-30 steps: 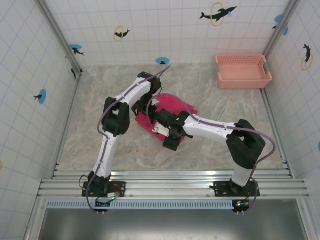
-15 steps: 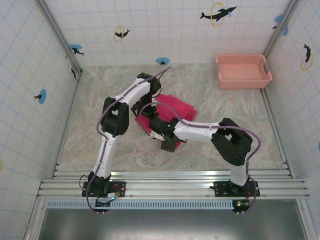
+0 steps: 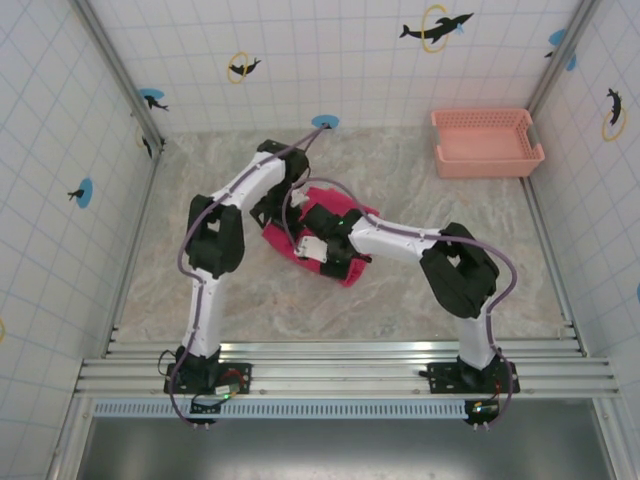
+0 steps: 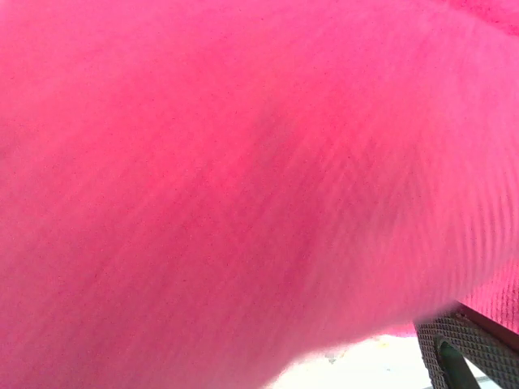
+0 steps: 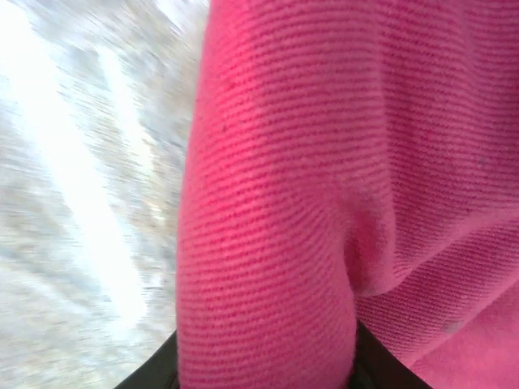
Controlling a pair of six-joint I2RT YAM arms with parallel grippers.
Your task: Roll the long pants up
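Right wrist: long pants (image 5: 324, 162) inside right gripper (image 5: 265, 377)

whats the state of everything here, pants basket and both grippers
magenta-red cloth long pants: bunched into a compact bundle under both grippers
salmon-pink plastic lattice basket: upright in the far right corner, looks empty
left gripper: open, cloth right up against it
right gripper: shut on a fold of the pants
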